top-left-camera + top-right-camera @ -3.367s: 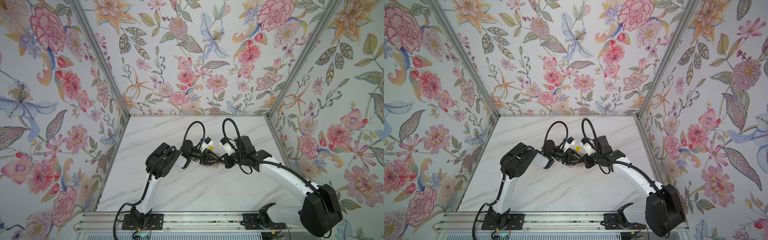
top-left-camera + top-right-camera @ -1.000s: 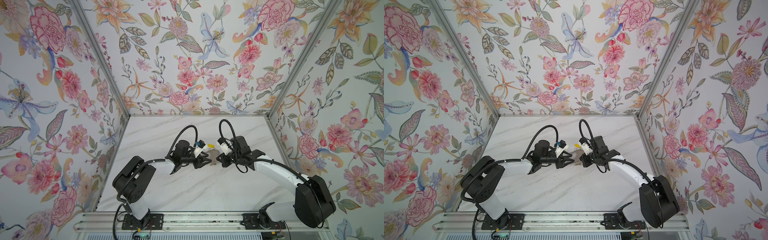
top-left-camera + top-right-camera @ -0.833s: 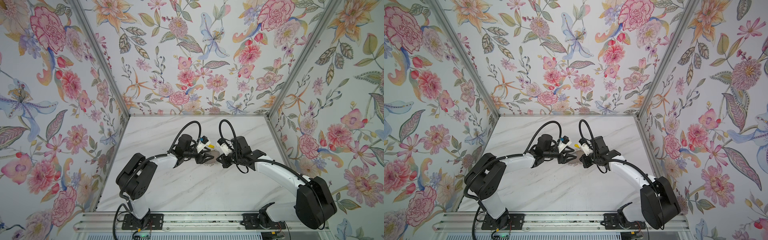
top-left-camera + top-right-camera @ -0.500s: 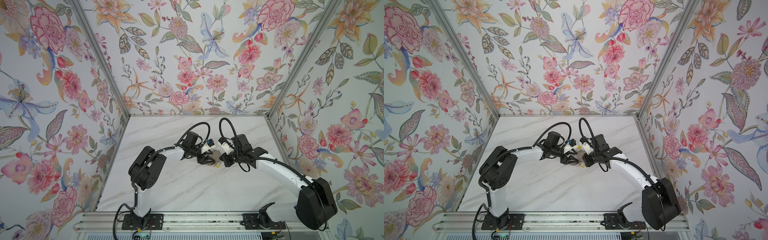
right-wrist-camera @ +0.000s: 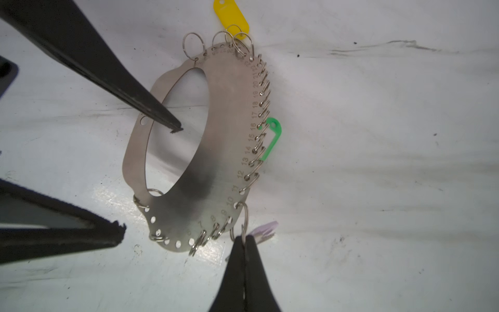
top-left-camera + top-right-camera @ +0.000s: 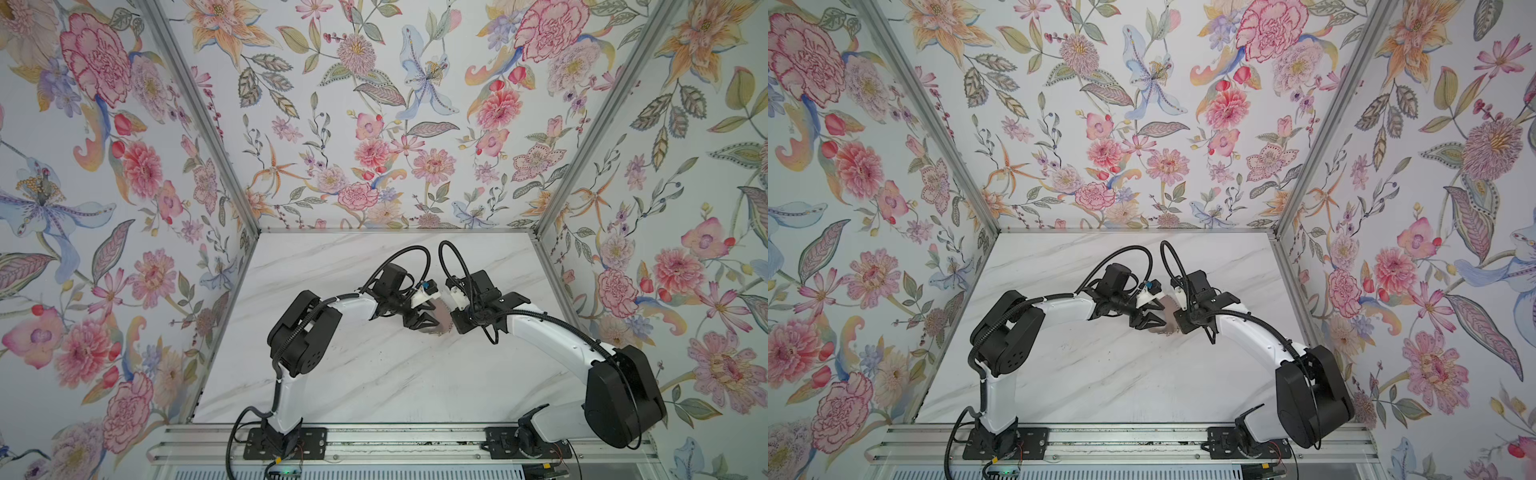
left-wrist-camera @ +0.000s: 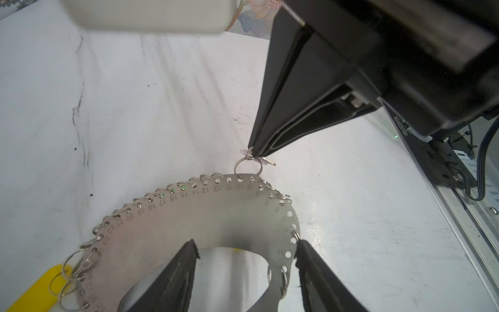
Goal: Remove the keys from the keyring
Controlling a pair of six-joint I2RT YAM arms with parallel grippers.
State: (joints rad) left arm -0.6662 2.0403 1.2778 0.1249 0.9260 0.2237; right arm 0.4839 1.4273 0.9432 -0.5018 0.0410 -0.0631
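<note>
Keyring [image 5: 229, 140]: flat grey-brown brushed-metal plate with a large oval hole. Its rim is punched with numbered holes and fringed with small wire rings. It is held tilted between the two hands over the white marbled worktop [image 5: 378, 189]; whether an edge rests there cannot be told.
Right hand [image 5: 244, 239]: black tapered fingers pressed together on one silver wire ring [image 5: 245, 218] at the plate's rim by number ten, likely to anchor that ring for working the key off.
Lilac-tagged key [image 5: 266, 229]: small, dull metal with an oblong plastic tag. It hangs from the pinched ring just beside the plate's rim, not yet off.
Left hand [image 7: 247, 243]: fingers apart, one inside the plate's oval hole and one outside its narrow band. It straddles without gripping, probably ready to brace the plate.
Green-tagged key [image 5: 276, 135]: behind the plate's rim near number sixteen; only the tag shows.
Yellow-tagged key [image 5: 233, 16]: at the plate's high-numbered end, among larger rings; smooth glossy tag.
Progress: no key looks freed.
</note>
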